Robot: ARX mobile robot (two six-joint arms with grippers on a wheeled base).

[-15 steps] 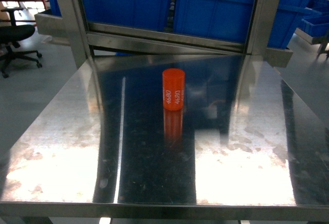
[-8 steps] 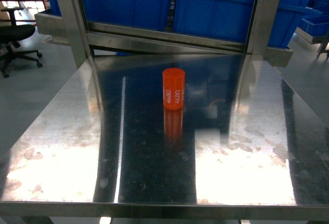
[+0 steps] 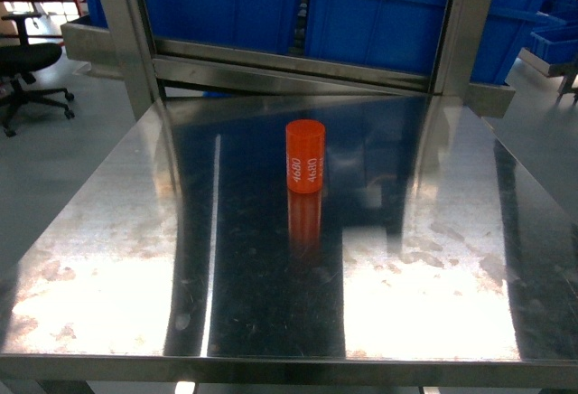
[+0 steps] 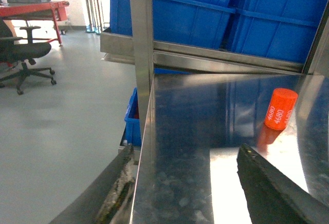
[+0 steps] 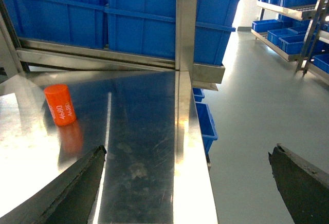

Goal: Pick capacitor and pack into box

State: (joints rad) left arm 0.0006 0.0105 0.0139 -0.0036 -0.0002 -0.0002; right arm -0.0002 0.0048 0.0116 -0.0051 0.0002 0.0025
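We read only one marking: "4680" in white digits, printed twice on the side of the orange capacitor point(image 3: 305, 156) point(image 4: 280, 109) point(image 5: 59, 105); we find nothing else legible.

Lighting is bright and comes from overhead. The steel tabletop point(image 3: 271, 258) shows two blown-out glare patches along its near edge in the head view, with detail lost there. The orange capacitor point(image 3: 305, 156) casts a soft mirrored reflection toward the camera. Focus is sharp at mid-range. In both wrist views the dark fingers point(image 4: 267, 188) are close, and blurred in the left one.
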